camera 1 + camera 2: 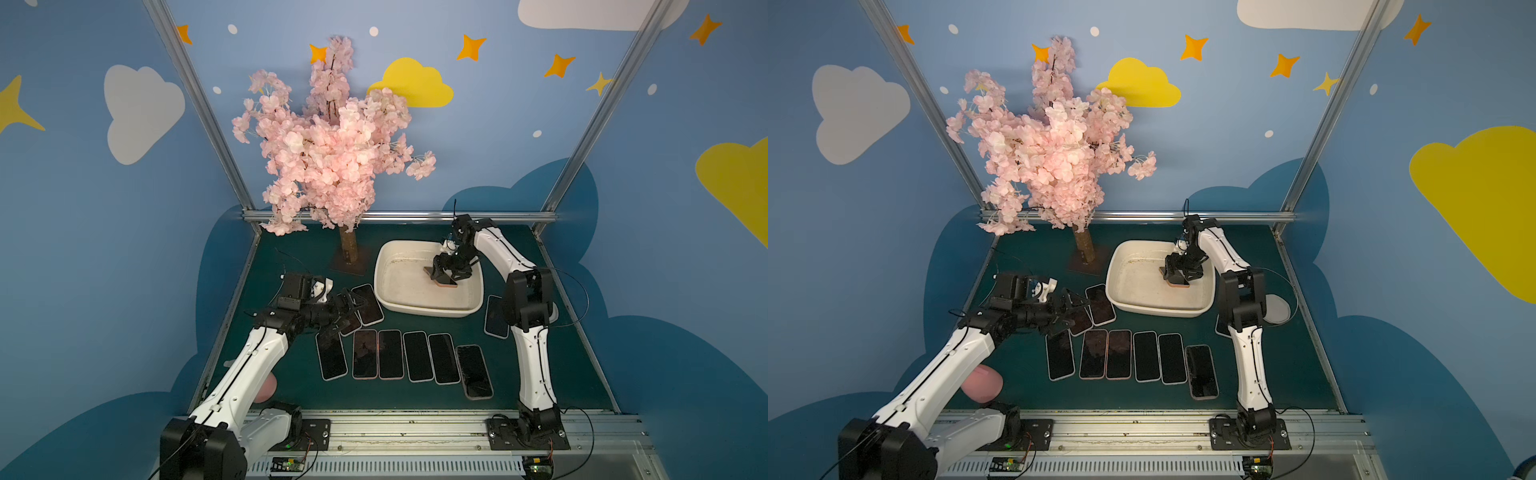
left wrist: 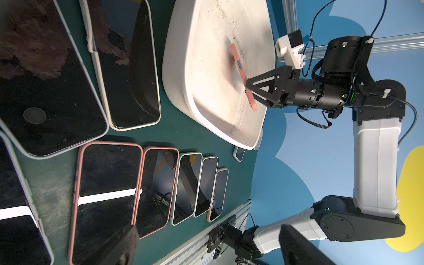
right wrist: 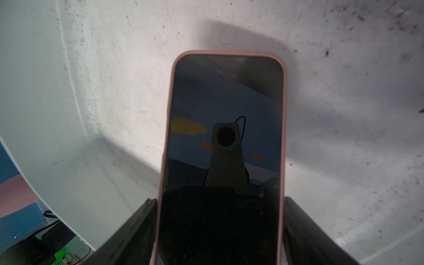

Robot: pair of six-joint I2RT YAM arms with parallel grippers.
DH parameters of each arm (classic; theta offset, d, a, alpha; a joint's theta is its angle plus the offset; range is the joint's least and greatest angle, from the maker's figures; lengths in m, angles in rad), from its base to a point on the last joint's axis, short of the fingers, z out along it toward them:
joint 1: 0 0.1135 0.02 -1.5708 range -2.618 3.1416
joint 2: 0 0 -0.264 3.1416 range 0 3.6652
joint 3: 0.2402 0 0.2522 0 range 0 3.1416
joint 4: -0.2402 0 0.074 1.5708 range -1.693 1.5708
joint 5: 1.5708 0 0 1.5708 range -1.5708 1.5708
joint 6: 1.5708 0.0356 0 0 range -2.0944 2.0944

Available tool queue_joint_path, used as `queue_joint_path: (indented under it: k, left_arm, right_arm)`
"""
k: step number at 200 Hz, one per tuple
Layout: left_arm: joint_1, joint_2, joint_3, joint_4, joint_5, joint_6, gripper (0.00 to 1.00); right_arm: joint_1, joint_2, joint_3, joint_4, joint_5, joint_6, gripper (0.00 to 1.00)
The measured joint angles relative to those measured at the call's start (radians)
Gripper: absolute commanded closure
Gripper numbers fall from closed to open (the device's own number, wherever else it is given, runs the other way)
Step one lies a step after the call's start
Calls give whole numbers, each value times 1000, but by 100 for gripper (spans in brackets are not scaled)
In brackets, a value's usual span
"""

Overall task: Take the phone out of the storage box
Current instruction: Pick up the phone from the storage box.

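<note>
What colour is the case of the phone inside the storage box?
Salmon pink. The phone shows best in the right wrist view.

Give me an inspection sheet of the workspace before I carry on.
Surface: green mat, nine phones lying on it, screens up.
Job's things: storage box holds one pink-cased phone, tilted.
Clutter: blossom tree; pink lump under the left arm; grey disc beside the right arm.
Hands: left hand open above phones beside the box; right hand shut on the pink-cased phone.
Cables: black loops beside the right arm, outside the box.
Surroundings: blue cloud walls, aluminium frame.
</note>
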Motion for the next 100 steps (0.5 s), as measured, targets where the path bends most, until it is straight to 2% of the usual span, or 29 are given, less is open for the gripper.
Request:
queue_joint_path:
  k: [45,100]
  left_arm:
    - [-6,2,5,2,-9,-8,0]
    - [-73,119,82,79,-19,-58,0]
  right_arm:
    - [-4,0,-7,19,-37,15,38]
    - [-47,-8,-79,110,-219,76,38]
